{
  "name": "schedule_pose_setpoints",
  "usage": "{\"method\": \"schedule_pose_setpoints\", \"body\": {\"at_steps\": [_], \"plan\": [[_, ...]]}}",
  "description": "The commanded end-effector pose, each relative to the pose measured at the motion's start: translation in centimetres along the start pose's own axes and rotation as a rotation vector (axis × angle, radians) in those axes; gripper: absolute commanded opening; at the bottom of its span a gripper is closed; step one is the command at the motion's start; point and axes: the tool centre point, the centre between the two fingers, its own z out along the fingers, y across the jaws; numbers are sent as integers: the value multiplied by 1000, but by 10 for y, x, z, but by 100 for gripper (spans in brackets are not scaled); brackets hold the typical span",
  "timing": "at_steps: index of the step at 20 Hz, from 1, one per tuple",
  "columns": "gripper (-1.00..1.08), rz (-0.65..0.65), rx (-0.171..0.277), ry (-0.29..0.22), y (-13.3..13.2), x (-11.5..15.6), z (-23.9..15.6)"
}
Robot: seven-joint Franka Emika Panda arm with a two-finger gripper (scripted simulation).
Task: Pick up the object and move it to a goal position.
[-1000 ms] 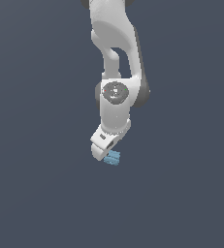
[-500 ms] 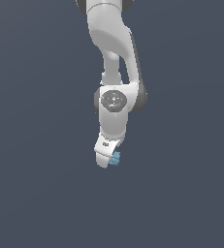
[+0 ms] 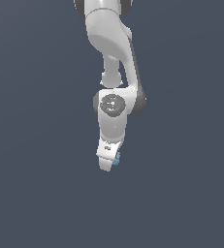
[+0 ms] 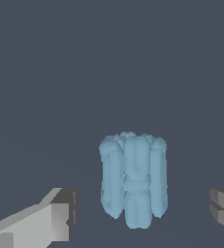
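The object is a small light-blue grooved block on the dark grey floor. In the wrist view it lies between my two fingertips, with a clear gap on each side. One grey finger and the other finger stand well apart, so my gripper is open around the block without touching it. In the exterior view the white gripper points down at the floor, and only a sliver of the object shows past its edge.
The white arm comes down from the top of the exterior view. Plain dark grey floor lies all around, with no other object in sight.
The hand has sunk a little lower and turned over the block, which now hides most of it in the exterior view. The block has stayed in place.
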Motion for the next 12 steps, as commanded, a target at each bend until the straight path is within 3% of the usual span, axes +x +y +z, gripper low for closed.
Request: {"method": "schedule_pose_setpoints", "body": {"at_steps": [1, 12], "plan": [[100, -18, 0, 1, 1, 0, 1], [100, -21, 0, 1, 0, 0, 21]]}}
